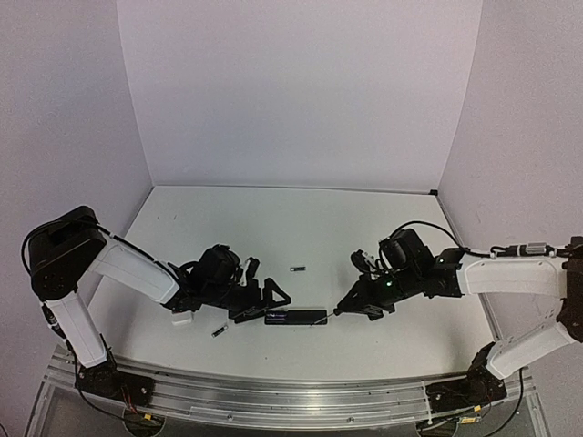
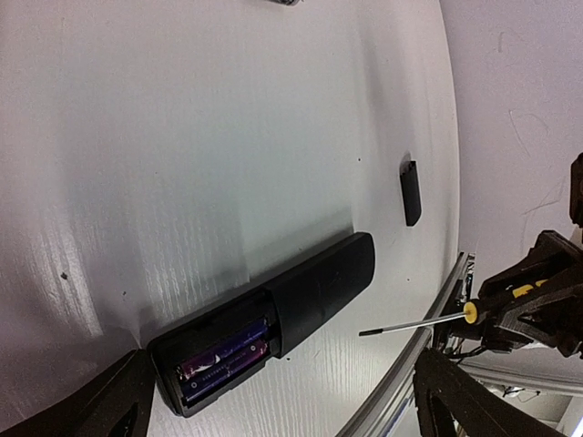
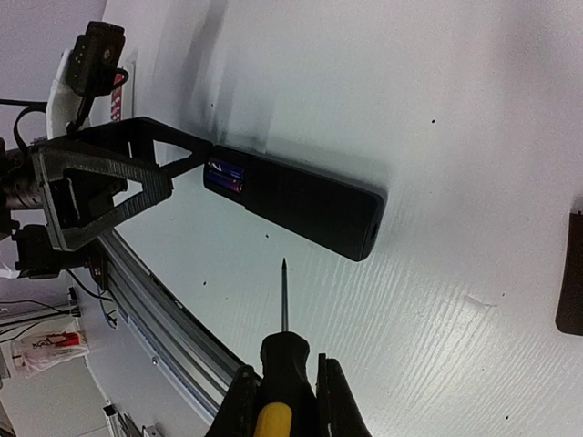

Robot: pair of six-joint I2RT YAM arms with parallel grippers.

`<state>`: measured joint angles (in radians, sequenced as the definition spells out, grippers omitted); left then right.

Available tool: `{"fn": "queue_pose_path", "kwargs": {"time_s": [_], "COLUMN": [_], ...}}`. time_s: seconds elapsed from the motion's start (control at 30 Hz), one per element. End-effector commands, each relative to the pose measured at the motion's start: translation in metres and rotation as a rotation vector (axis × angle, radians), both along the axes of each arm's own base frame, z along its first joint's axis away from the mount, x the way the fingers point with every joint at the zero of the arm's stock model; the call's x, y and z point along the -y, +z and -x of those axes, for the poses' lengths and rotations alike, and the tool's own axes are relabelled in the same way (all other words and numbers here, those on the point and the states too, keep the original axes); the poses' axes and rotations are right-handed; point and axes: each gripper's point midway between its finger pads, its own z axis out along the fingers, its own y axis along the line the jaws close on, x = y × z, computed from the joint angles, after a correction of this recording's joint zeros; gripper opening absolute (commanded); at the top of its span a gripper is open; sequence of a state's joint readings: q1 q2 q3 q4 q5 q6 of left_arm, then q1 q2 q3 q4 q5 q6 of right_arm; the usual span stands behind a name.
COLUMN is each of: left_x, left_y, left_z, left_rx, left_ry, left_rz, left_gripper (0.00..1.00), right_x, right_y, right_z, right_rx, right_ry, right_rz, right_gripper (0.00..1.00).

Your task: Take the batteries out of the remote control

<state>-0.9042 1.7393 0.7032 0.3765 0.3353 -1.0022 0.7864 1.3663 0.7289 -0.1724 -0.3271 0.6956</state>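
- Batteries (image 2: 223,355) in purple wrap lie side by side in the open bay of the remote control (image 2: 319,287), seen from the left wrist. Two show, and their far ends are hidden under the remote's body.
- The left gripper (image 2: 278,401) is mostly out of frame. Only its fingers (image 2: 118,401) show, cut off at the bottom corners, spread wide either side of the open end and holding nothing.
- A flat black cover (image 2: 411,191) lies on the table (image 2: 182,137) past the remote's far end. The screwdriver (image 2: 419,321) reaches in from the right gripper (image 2: 533,300).
- From the right wrist, the right gripper (image 3: 287,405) is clamped on the black-and-yellow handle of the screwdriver (image 3: 283,300), its fingers cropped by the bottom edge.
- The shaft points at the long side of the remote control (image 3: 310,205) and its tip stops short. I cannot tell whether the tip touches the table.
- The batteries (image 3: 226,175) are only a purple sliver here. The left gripper (image 3: 196,159) has a fingertip just beside them, and the cover (image 3: 571,273) is cut by the right edge.
- From above, both arms reach inward, low over the table. The left gripper (image 1: 271,305) is at the left end of the remote control (image 1: 296,317) and the right gripper (image 1: 355,305) at the right end.
- The cells inside cannot be made out from above. A loose battery (image 1: 297,269) lies beyond the remote, and another battery (image 1: 219,330) lies beneath the left arm.
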Motion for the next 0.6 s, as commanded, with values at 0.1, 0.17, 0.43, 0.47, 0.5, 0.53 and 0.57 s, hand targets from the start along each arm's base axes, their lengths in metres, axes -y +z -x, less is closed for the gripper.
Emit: {"fn": "queue_pose_path", "kwargs": {"time_s": [0.1,0.17,0.43,0.47,0.5,0.53,0.57], "left_x": [0.008,0.010,0.001,-0.002,-0.004,-0.006,-0.008], "left_y": [0.002,0.003,-0.005,-0.002,0.001,0.006,0.008], "left_z": [0.018,0.020,0.010,0.008,0.006,0.005,0.005], "left_rx": [-0.045,-0.046,-0.029,-0.020,-0.012,-0.002,-0.001], "left_ry": [-0.033,-0.036,0.042,0.056,0.068,0.077,0.084], "left_rz": [0.045,0.053,-0.014,-0.026,-0.033,-0.031,-0.042], "left_gripper": [0.99,0.99,1.00,0.99,1.00,1.00,0.99], "right_x": [-0.008,-0.011,-0.033,-0.035,-0.038,-0.040,-0.042], "right_y": [0.015,0.020,0.037,0.038,0.040,0.041,0.042], "right_z": [-0.017,-0.018,-0.018,-0.019,-0.020,-0.021,-0.022], "right_rx": [0.086,0.103,0.173,0.180,0.188,0.192,0.195], "right_ry": [-0.016,-0.001,0.108,0.121,0.131,0.138,0.145], "right_rz": [-0.019,-0.033,-0.086,-0.090,-0.091,-0.092,-0.091], "right_gripper": [0.00,0.00,0.00,0.00,0.00,0.00,0.00]}}
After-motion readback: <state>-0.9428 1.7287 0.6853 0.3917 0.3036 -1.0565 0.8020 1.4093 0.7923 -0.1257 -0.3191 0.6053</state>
